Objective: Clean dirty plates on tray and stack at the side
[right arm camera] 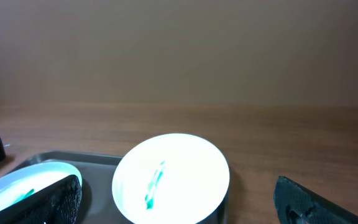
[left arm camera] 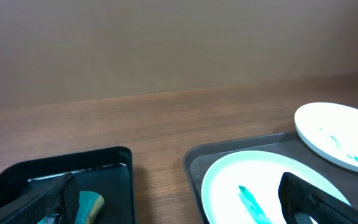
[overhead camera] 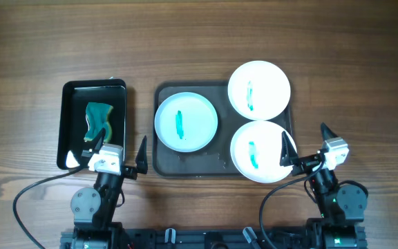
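Teal smears mark all 3 plates [overhead camera: 186,121] on the grey tray [overhead camera: 185,166] ahead, between my pincers; my left pincer [overhead camera: 119,146] and right pincer [overhead camera: 305,142] both gape, empty; cleaning is not begun; next, I judge, the left must reach forward for the sponge [overhead camera: 97,119] in the black bin [overhead camera: 70,128] just ahead of it.
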Motion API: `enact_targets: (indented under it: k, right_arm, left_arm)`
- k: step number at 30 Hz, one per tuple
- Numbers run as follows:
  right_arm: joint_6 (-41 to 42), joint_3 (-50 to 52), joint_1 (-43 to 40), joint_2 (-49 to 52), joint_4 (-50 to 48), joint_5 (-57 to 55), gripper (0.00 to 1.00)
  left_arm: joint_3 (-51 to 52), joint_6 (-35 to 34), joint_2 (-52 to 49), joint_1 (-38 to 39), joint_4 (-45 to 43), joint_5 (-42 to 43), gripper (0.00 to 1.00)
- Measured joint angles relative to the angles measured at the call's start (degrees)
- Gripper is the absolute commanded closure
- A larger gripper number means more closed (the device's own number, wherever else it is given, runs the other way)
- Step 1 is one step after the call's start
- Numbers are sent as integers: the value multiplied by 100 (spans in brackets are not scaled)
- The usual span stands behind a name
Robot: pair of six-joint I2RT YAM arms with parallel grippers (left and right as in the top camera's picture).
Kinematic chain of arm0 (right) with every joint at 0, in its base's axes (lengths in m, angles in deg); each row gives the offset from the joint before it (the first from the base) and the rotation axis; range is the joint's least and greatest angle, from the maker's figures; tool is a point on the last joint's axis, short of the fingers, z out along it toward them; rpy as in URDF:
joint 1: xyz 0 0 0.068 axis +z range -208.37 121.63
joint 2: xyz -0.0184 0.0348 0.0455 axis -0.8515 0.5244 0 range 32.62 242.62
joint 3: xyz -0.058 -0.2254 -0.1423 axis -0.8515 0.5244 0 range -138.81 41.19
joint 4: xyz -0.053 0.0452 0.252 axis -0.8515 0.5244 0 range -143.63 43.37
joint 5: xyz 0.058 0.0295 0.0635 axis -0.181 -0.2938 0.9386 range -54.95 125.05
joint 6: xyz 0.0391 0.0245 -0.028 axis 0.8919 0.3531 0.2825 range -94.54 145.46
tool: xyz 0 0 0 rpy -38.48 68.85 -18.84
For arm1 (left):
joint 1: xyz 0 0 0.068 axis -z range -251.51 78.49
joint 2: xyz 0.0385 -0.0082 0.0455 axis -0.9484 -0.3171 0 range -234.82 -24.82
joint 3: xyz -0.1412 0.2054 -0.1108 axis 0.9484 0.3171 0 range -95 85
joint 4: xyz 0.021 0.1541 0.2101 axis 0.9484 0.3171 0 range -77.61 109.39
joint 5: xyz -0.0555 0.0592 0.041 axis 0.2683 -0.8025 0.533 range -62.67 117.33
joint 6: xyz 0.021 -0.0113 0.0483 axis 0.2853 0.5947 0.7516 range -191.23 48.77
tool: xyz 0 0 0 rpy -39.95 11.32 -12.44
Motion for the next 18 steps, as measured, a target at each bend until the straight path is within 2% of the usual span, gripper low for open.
enact_targets:
  k: [3,5,8,12,16,18]
  right_arm:
    - [-11,-621,0,831,94,120,0]
    - [-46,-1241,0,1543,179,236,0]
    - [-70,-2457,0,2699,914,385,0]
    - [-92,-4164,0,4310,2498,466,0]
    - [-308,-5821,0,5888,4286,874,0]
    - [-229,-6194,0,6441,4406,1099,1]
  left_arm:
    - [-407,-122,-396,0,315,0,0]
    - [-1281,-170,-1176,0,662,0,0]
    - [-2468,-208,-2212,0,1309,0,0]
    - [-4522,-267,-4100,0,3016,0,0]
    - [-6863,-616,-6216,0,5123,61,0]
    - [-7525,-699,-6953,0,5434,280,0]
